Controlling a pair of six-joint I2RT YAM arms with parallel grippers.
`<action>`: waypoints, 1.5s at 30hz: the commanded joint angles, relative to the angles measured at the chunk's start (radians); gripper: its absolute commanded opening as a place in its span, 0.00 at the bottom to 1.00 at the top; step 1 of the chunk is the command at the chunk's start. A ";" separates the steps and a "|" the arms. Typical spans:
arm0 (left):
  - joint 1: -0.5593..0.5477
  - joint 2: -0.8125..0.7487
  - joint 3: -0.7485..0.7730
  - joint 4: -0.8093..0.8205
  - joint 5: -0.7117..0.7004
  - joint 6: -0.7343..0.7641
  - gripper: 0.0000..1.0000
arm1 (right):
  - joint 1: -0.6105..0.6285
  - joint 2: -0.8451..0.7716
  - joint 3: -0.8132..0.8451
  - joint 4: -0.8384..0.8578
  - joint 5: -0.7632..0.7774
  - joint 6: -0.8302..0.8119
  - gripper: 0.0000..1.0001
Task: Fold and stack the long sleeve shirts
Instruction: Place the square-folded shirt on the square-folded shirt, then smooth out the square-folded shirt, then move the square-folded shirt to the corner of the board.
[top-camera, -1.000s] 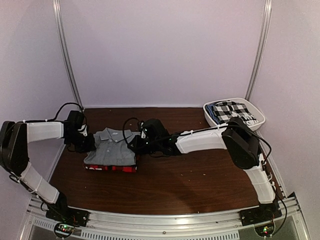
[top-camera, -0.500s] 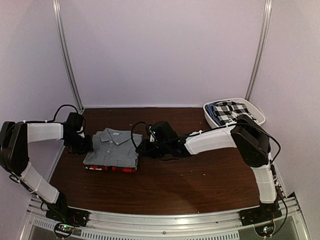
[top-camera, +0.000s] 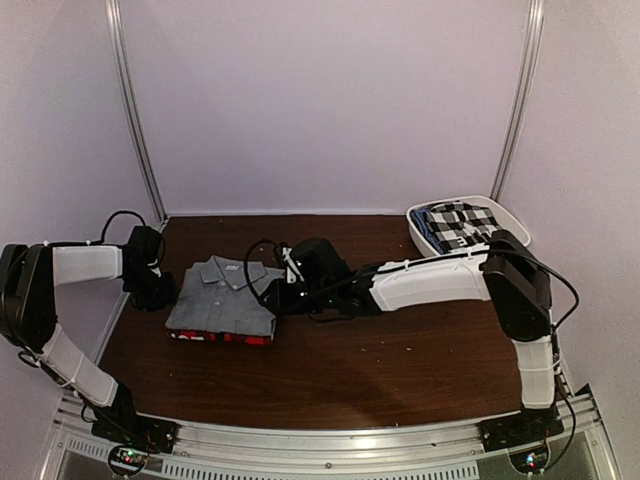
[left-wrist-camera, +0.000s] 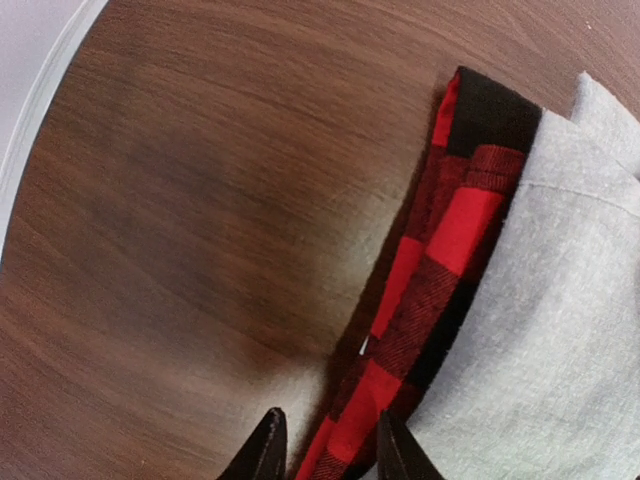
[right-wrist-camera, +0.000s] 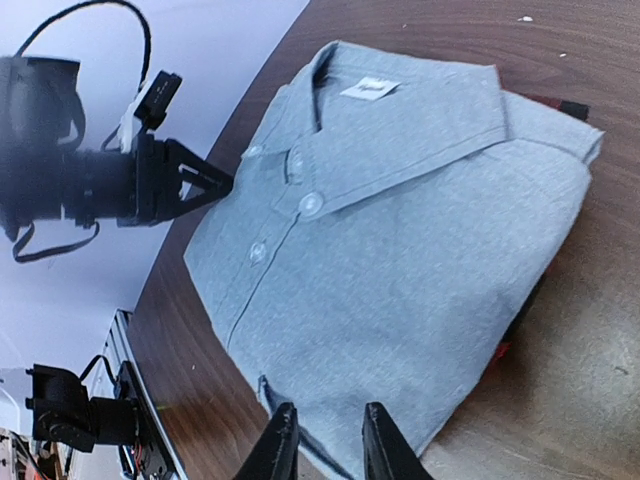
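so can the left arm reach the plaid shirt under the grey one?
Probably yes: the plaid shirt pokes out from under the grey shirt, at the jaws of the left arm; nothing between.

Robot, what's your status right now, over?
Left gripper open, right gripper open, flanking stack. Grey shirt folded atop plaid shirt. Basket far right, not in the way.

Legible text, brands, numbers, signs: none.

Item 1: neck label (right-wrist-camera: 368, 88), white, sewn inside the collar of the grey shirt (right-wrist-camera: 400, 250), seen from the right wrist view. It carries faint print that is too small and blurred to read.
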 joint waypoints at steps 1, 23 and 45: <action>0.010 -0.048 0.037 -0.031 -0.055 -0.001 0.32 | 0.048 0.042 0.024 -0.012 -0.012 -0.028 0.22; -0.407 -0.019 0.332 -0.013 0.087 -0.027 0.36 | 0.021 -0.333 -0.298 0.042 0.269 -0.001 0.56; -0.632 0.497 0.706 0.060 0.133 -0.083 0.48 | -0.096 -0.844 -0.603 -0.063 0.473 0.036 1.00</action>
